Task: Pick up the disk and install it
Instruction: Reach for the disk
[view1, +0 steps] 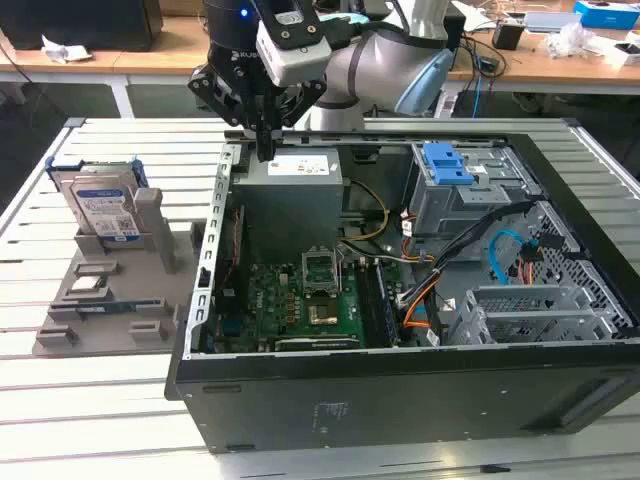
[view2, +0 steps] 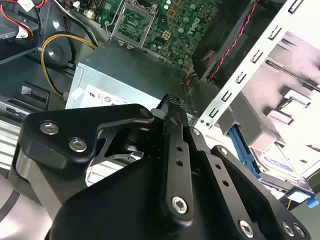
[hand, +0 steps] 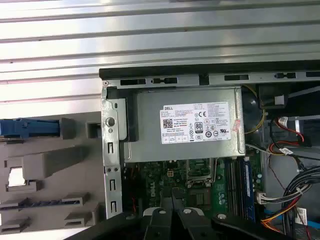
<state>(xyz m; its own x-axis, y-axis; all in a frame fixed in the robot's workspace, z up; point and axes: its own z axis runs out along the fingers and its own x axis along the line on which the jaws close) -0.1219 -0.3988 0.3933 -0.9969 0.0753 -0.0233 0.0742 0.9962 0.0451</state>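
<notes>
Silver disk stands in a holder by the bench's edge while the closed, empty gripper hovers over the case rim, which it could clip moving low.

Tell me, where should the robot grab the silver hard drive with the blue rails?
Grab the silver-metal hard drive with blue plastic rails by its free top edge, coming straight down from above. It stands upright in the grey plastic holder, which covers its bottom, so the top looks easiest to pinch.
</notes>
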